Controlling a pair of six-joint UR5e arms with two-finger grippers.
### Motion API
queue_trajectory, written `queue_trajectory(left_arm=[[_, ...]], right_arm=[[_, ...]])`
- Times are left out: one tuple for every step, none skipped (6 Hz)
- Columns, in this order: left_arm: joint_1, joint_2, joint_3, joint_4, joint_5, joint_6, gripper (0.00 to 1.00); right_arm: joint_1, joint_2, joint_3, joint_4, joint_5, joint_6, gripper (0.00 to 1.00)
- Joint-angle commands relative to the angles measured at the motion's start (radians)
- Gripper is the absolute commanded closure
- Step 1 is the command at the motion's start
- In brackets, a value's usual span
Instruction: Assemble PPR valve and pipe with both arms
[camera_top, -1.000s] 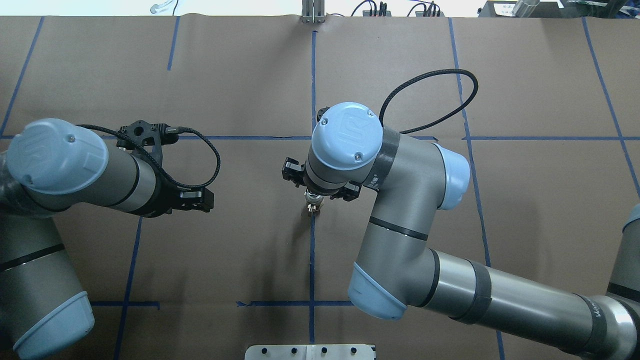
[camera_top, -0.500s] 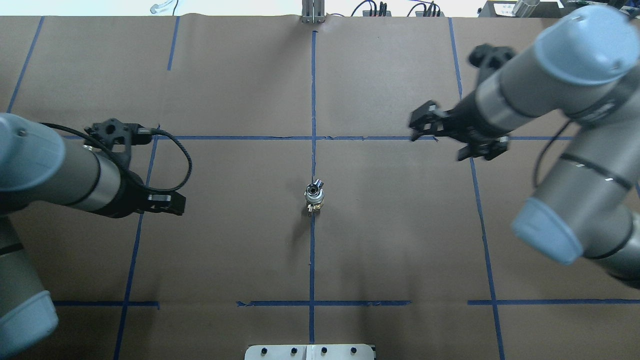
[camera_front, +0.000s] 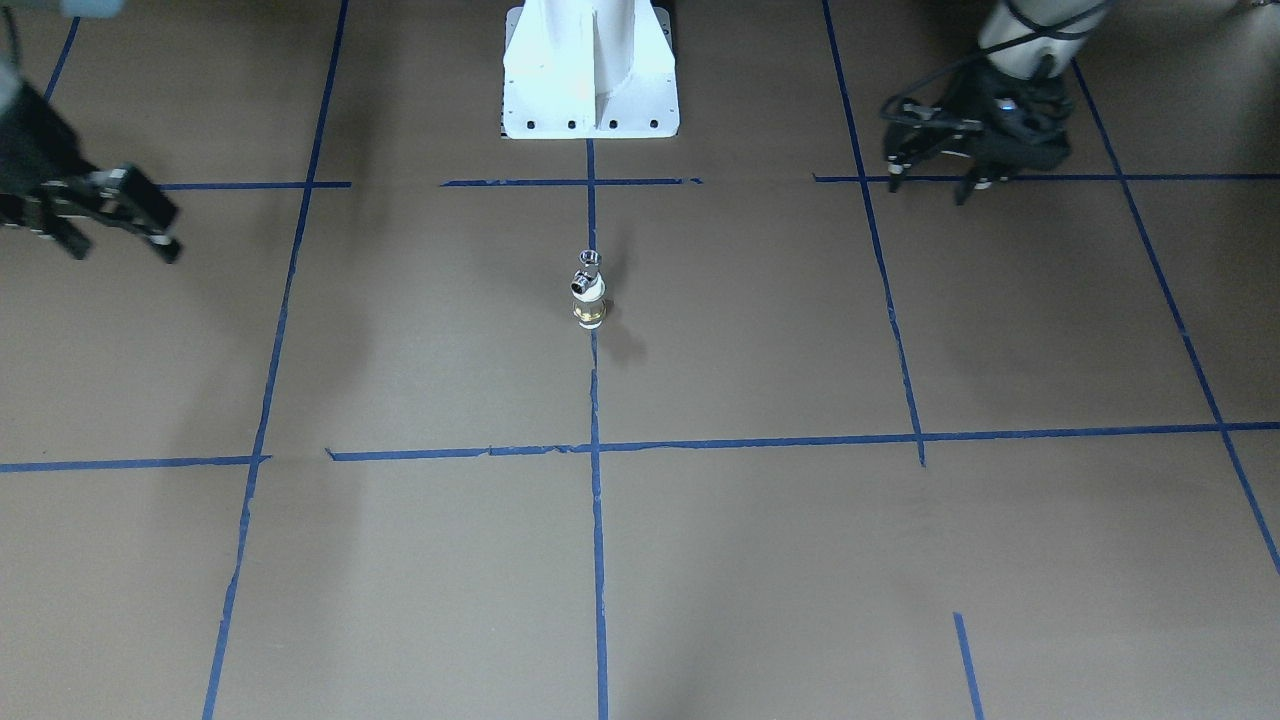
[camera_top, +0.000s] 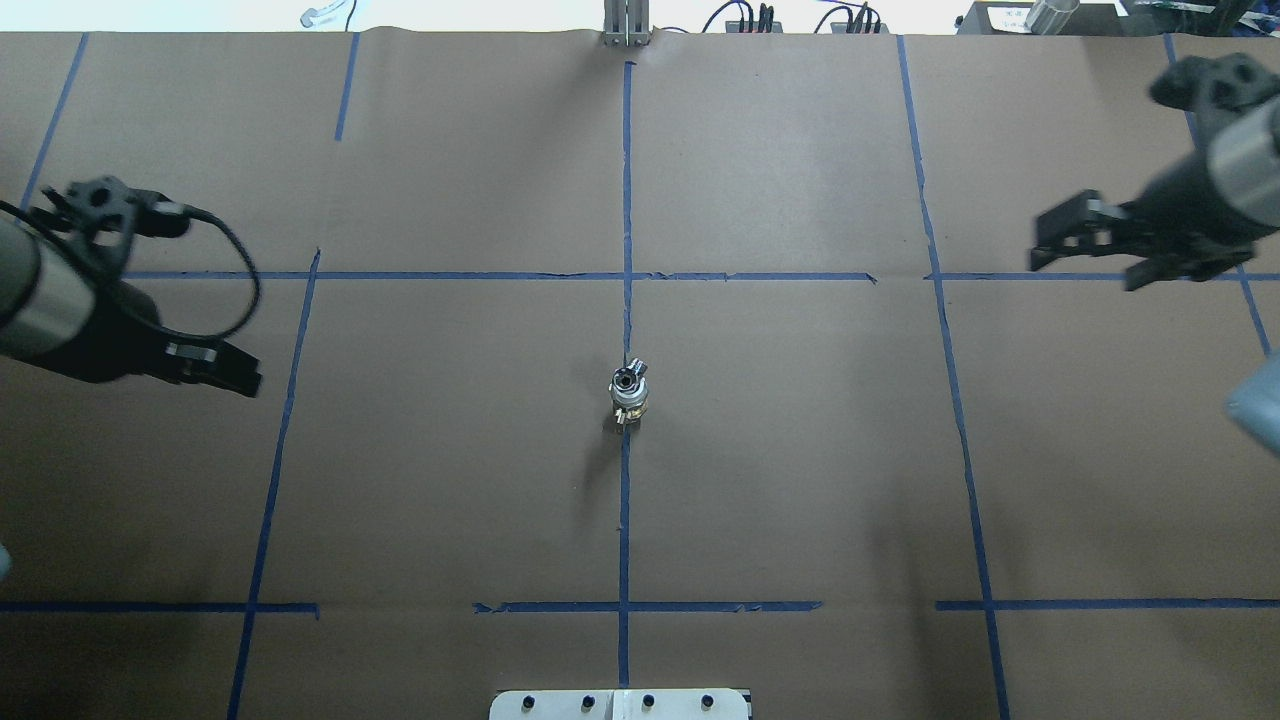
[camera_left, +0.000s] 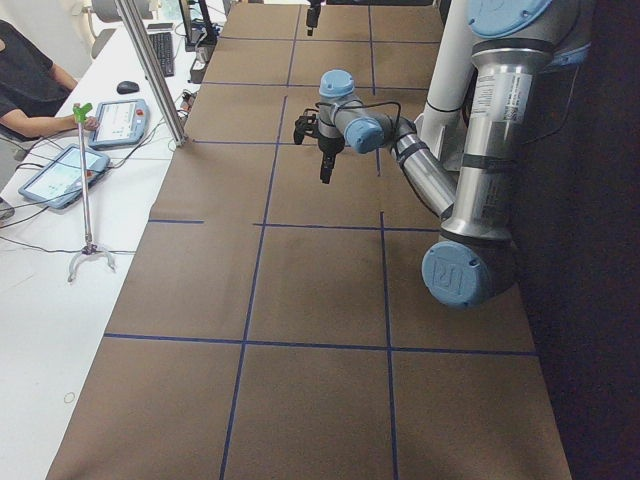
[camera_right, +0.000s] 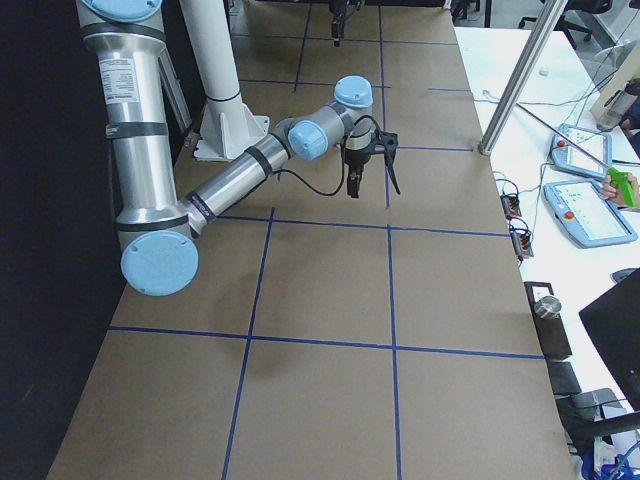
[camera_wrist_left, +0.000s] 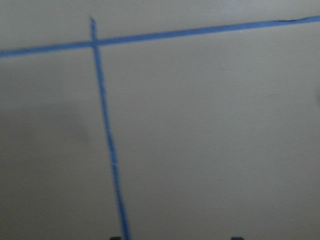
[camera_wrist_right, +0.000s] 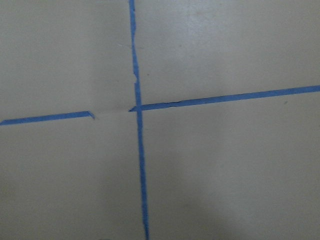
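The PPR valve and pipe (camera_top: 629, 395) stand upright as one joined piece in the middle of the desk (camera_top: 800, 450), right on the central blue tape line (camera_top: 624, 500), brass end down and chrome valve on top. Nothing touches it. The left claw (camera_front: 935, 182) hangs well off to its own side with its fingers apart and empty, and the right claw (camera_top: 1085, 262) is far out on the other side, also spread and holding nothing. Both wrist cameras see only bare brown paper and tape, which fits that.

Judging by this, the joining looks done and the step in hand is parking both arms. To do that well, each arm should travel high and outward, never sweeping back across the centre. The piece is tall on a narrow foot, so I'd expect even a light brush from a finger or a trailing cable to topple it. Keep the claws open, move smoothly, and leave the assembly exactly where it stands
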Motion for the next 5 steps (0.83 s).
queue_trajectory(left_arm=[[-0.196,0.089,0.068,0.003,-0.105,0.323,0.21],[-0.294,0.122,0.102,0.004,-0.115,0.488,0.21],[-0.394,0.161,0.146,0.004,-0.175,0.627,0.11],[-0.491,0.186,0.215,0.013,-0.224,0.798,0.05],[-0.56,0.2,0.297,0.012,-0.217,0.906,0.0]], right_arm=[[0.236,-0.112,-0.122,-0.002,0.115,-0.485,0.0],[0.307,-0.109,-0.199,-0.007,0.123,-0.658,0.0],[0.368,-0.111,-0.24,-0.016,0.122,-0.743,0.0],[0.385,-0.139,-0.258,-0.019,0.12,-0.846,0.0],[0.387,-0.143,-0.268,-0.024,0.11,-0.868,0.0]])
